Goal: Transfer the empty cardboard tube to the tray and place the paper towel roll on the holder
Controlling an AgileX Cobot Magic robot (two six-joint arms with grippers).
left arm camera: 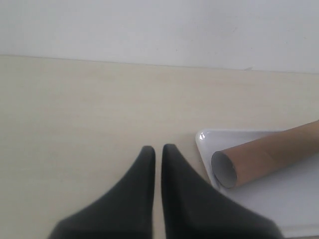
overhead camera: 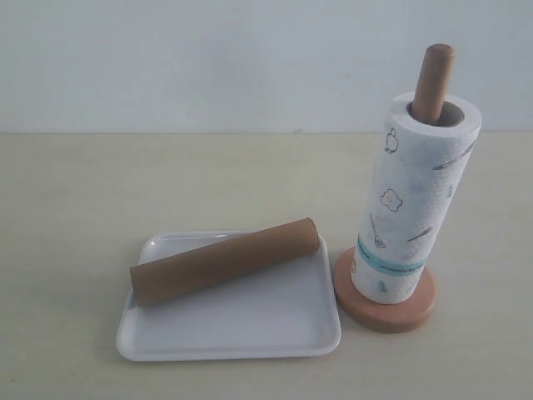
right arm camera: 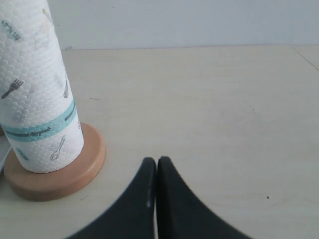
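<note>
The empty cardboard tube lies slantwise inside the white tray. The paper towel roll stands upright on the wooden holder, whose post pokes out of the roll's core. Neither gripper shows in the exterior view. In the left wrist view my left gripper is shut and empty over bare table, beside the tray's corner and the tube's open end. In the right wrist view my right gripper is shut and empty, apart from the holder base and the roll.
A pale wooden tabletop runs back to a plain white wall. The tray and the holder stand close together, with a narrow gap between them.
</note>
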